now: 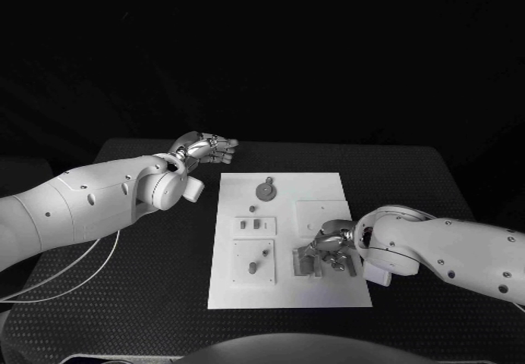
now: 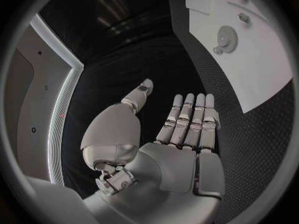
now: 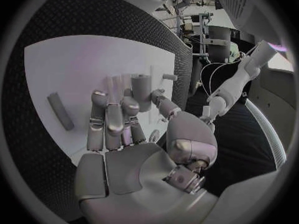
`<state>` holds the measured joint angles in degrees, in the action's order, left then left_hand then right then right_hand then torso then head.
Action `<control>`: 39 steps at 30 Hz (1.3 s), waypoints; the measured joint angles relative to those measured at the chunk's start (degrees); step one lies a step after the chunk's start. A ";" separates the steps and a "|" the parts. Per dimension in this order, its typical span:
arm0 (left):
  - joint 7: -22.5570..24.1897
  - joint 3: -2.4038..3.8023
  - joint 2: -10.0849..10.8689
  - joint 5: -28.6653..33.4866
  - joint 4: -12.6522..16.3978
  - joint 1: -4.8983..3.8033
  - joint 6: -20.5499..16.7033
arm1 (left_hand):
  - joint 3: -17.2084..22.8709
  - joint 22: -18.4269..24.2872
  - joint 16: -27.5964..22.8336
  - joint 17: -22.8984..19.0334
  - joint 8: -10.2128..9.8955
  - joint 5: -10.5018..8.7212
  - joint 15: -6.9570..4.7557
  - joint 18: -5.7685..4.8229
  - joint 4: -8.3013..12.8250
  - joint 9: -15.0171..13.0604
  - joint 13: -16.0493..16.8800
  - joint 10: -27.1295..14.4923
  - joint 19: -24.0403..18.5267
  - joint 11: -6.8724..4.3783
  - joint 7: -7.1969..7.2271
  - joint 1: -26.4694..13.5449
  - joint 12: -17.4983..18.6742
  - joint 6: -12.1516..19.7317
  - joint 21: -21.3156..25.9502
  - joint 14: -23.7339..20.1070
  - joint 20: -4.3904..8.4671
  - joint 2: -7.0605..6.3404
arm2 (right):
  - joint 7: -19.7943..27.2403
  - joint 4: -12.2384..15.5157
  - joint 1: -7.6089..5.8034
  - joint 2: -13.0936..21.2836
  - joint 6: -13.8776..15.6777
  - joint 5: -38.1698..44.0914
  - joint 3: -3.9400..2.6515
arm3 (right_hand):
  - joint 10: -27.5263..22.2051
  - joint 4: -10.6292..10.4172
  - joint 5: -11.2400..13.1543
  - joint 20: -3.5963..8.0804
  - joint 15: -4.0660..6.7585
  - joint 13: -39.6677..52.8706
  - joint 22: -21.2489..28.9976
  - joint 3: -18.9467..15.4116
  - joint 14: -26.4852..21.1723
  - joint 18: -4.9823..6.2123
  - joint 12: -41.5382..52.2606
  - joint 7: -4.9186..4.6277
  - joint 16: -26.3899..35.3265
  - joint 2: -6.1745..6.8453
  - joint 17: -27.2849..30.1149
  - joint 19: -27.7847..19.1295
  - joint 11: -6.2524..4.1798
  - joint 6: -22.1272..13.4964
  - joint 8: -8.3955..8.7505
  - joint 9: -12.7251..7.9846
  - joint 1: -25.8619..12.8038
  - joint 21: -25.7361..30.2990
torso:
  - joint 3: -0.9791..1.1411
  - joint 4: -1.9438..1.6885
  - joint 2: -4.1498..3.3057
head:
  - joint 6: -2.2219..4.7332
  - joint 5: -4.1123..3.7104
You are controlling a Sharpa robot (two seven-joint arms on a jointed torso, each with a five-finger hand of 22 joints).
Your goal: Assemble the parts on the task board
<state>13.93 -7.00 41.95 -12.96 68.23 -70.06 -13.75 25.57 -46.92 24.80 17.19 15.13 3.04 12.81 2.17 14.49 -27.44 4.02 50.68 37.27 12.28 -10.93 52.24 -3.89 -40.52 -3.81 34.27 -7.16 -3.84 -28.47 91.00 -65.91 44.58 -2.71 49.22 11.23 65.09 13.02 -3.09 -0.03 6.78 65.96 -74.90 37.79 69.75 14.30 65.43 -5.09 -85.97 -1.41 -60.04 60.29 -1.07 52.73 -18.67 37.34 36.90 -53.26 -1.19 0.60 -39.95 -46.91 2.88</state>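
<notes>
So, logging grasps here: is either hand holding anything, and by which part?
Left hand holds nothing. Right hand is curled over parts; a hold cannot be told.

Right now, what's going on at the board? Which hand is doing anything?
The right hand is down over the near right part of the task board, fingers curled among the grey parts there; whether it actually grips one, I cannot tell. The left hand is held flat and open over the black table off the board's far left corner, holding nothing. A gear-shaped part sits untouched at the board's far end, and a small peg stands in the near left plate.
</notes>
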 measured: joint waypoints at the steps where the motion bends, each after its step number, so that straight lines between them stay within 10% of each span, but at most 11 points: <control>1: 0.00 0.00 0.00 0.00 0.00 0.00 0.00 | 0.00 0.03 0.00 0.00 0.00 0.00 0.00 0.00 0.00 0.00 0.00 0.00 0.00 0.00 0.00 0.00 0.00 0.00 0.00 0.00 0.00 0.00 | 0.00 -0.04 0.00 -0.03 -0.02 0.02 0.01 | 0.01 -0.17 0.00 0.00 0.14 0.00 0.00 0.16 0.13 0.19 0.00 0.17 0.00 0.33 0.14 0.00 -0.01 0.17 0.00 0.00 -0.14 0.00 | 0.00 0.00 0.00 | 0.00 0.00; 12: -0.07 0.00 0.00 0.00 0.00 0.00 0.02 | 0.00 0.03 0.00 0.06 0.00 0.00 0.00 0.00 0.00 0.00 0.00 0.00 0.00 0.00 0.00 0.00 0.00 0.00 0.00 0.00 0.00 0.00 | -0.11 -0.36 -0.02 -0.28 -0.38 0.23 0.06 | -0.14 -1.34 -0.02 -0.09 0.37 -0.42 0.00 0.41 -0.30 0.59 0.00 0.85 0.00 4.74 1.67 0.09 0.15 0.87 0.56 0.06 -1.13 0.27 | 0.02 0.01 0.02 | -0.04 0.04; 19: -0.13 0.00 0.00 0.00 -0.01 0.00 0.05 | 0.00 0.08 0.00 0.05 0.00 0.00 0.00 0.00 0.00 0.00 0.01 0.00 0.00 0.00 0.00 0.00 0.00 0.00 0.00 0.00 0.00 0.00 | -0.23 -0.52 0.48 -0.63 -0.68 0.49 0.35 | -2.05 -1.49 0.00 -0.10 0.90 -0.47 0.00 0.55 -1.36 1.34 0.00 2.16 -0.28 5.17 1.89 0.08 -0.58 8.61 1.00 -0.03 -1.56 0.34 | 0.05 0.04 0.01 | -0.12 0.10; 39: -0.23 0.00 0.01 0.00 -0.02 0.00 0.08 | 0.00 0.07 0.00 0.10 0.00 0.00 0.00 0.00 0.00 0.00 0.01 0.00 0.00 0.00 0.00 0.00 0.00 0.00 0.00 0.00 0.00 0.00 | -0.21 -0.42 0.47 -0.65 -0.51 1.39 0.41 | -2.15 -0.81 0.31 -0.10 0.75 -0.66 0.00 1.04 -1.49 1.25 0.00 2.07 -0.54 4.12 2.17 0.08 -0.69 8.82 0.83 0.25 -0.50 0.34 | 0.01 0.02 0.01 | -0.27 0.16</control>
<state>13.70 -7.00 41.96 -12.96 68.21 -70.06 -13.67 25.57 -46.85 24.80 17.28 15.13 3.04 12.81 2.18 14.49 -27.44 4.03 50.68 37.27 12.28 -10.93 52.24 -3.89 -40.52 -3.81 34.27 -7.16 -3.84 -28.68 90.58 -65.44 43.93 -3.22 50.61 11.64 62.94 12.21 -2.78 -0.13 7.52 65.30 -74.90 38.83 68.25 15.55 65.43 -3.02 -86.51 2.71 -57.87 60.37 -1.77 61.54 -17.84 37.60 36.41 -52.92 -1.18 0.62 -39.94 -47.18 3.04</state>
